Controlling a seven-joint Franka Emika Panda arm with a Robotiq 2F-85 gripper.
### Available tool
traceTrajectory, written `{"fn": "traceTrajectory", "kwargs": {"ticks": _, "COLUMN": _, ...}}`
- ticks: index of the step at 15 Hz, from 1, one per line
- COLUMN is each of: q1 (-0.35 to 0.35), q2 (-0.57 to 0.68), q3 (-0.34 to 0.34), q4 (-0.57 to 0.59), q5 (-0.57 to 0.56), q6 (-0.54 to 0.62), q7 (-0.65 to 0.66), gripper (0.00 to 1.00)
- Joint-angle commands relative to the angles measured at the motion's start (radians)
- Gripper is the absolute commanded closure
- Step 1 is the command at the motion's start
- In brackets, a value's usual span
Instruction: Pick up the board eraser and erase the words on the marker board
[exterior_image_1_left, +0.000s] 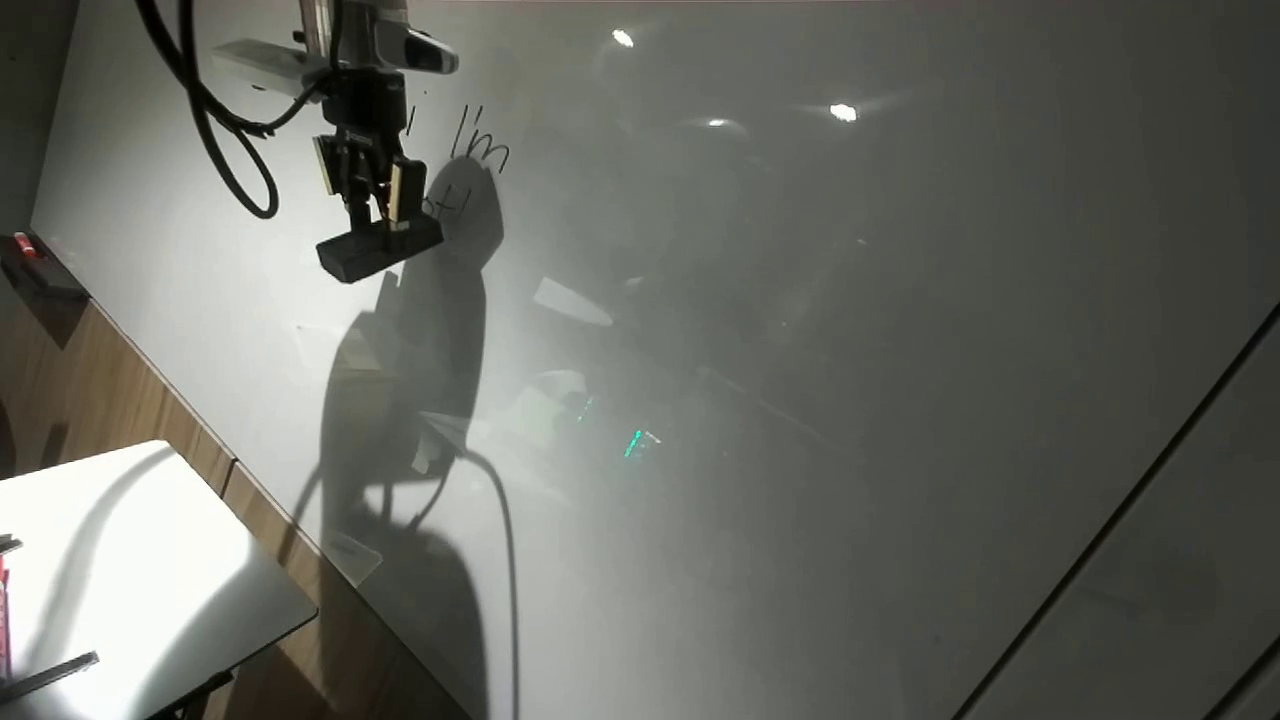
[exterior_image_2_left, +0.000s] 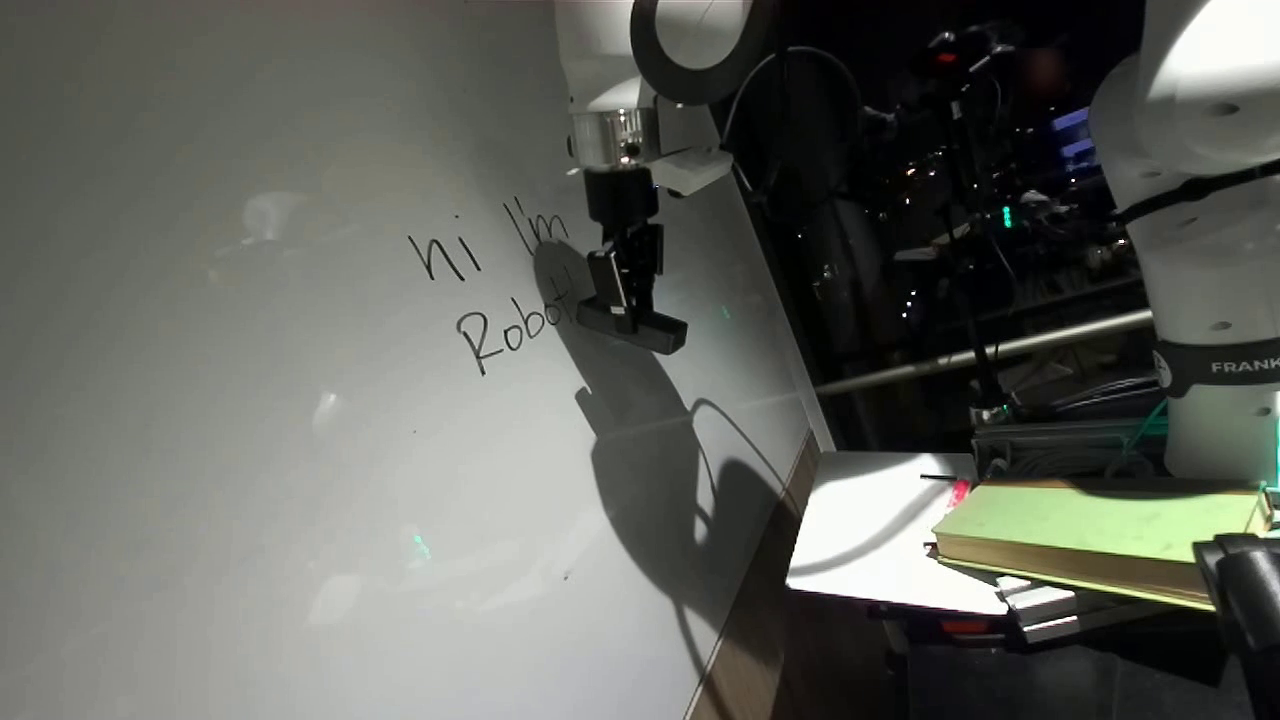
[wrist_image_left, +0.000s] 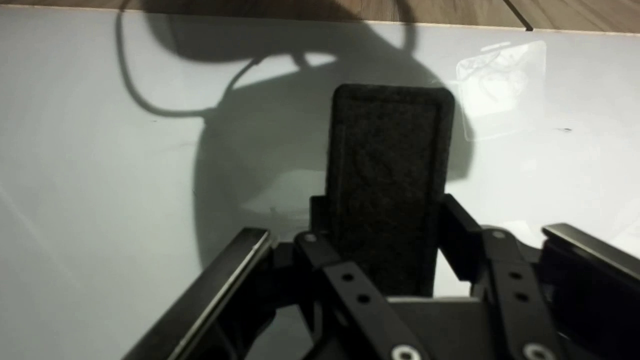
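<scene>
Eraser (wrist_image_left: 389, 187) in hand (exterior_image_1_left: 378, 212), red item (exterior_image_1_left: 25, 245) on tray (exterior_image_1_left: 48, 277)

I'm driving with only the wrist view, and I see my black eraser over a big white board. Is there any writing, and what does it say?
Observer: Yes! In an exterior view, the words on the board read "hi I'm", with "Robot" underneath.
Operator: Cool! Where's my eraser, next to the writing?
Observer: In that same view, the eraser shows just to the right of the end of "Robot".
</scene>
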Motion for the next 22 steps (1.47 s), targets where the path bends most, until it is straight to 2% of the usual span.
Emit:
{"fn": "traceTrajectory", "kwargs": {"ticks": 1, "q1": 0.000, "q2": 0.064, "q3": 0.008, "q4": 0.057, "q5": -0.036, "q6": 0.024, "q7": 0.015, "gripper": 0.70}}
{"fn": "traceTrajectory", "kwargs": {"ticks": 5, "q1": -0.003, "q2": 0.107, "q3": -0.002, "q4": 0.089, "q5": -0.062, "q6": 0.029, "q7": 0.011, "gripper": 0.70}}
{"fn": "traceTrajectory", "kwargs": {"ticks": 11, "q1": -0.007, "q2": 0.100, "q3": -0.025, "q4": 0.124, "q5": -0.073, "q6": -0.006, "q7": -0.011, "gripper": 0.70}}
{"fn": "traceTrajectory", "kwargs": {"ticks": 19, "q1": -0.008, "q2": 0.105, "q3": -0.076, "q4": 0.297, "q5": -0.051, "q6": -0.093, "q7": -0.038, "gripper": 0.70}}
{"fn": "traceTrajectory", "kwargs": {"ticks": 22, "q1": -0.001, "q2": 0.112, "q3": -0.072, "q4": 0.316, "q5": -0.051, "q6": -0.114, "q7": -0.030, "gripper": 0.70}}
